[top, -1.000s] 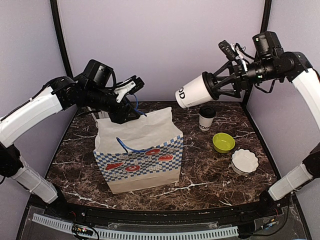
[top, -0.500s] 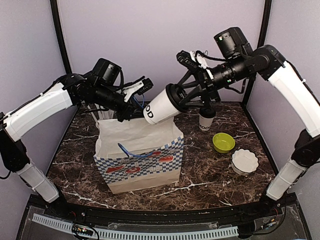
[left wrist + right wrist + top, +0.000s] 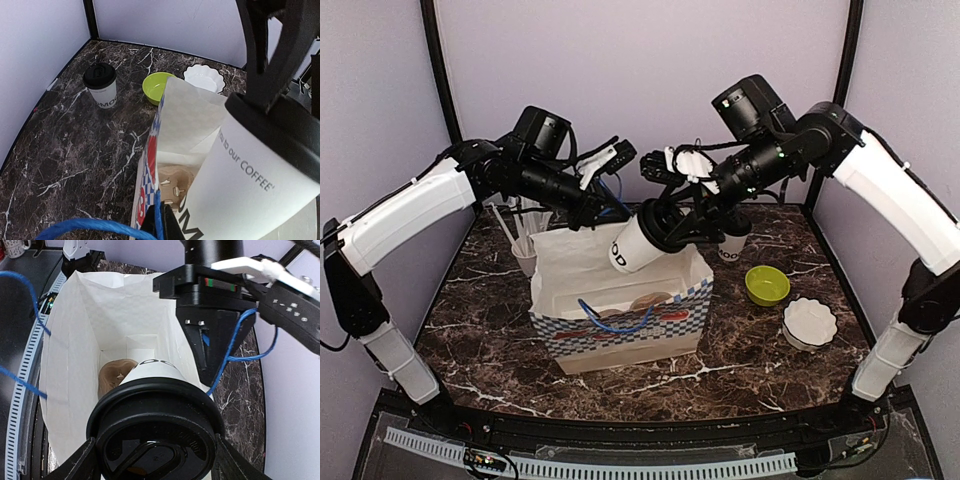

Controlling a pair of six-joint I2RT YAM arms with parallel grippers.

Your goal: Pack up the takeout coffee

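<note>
Two white paper cups, each with black lettering near the base and a round black lid.

Tilted cup (image 3: 638, 243): held at the lid end by the right gripper (image 3: 667, 226). It leans with its base lowered into the open mouth of the paper bag (image 3: 620, 310) and its lid uppermost.

Upright cup (image 3: 100, 86): stands lidded on the table (image 3: 60, 150), near the lime-green bowl (image 3: 157, 87) and apart from the bag.

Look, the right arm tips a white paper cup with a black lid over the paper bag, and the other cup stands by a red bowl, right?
No: the round bowl beside the standing black-lidded white paper cup is lime green, not red, as the left wrist view shows.
</note>
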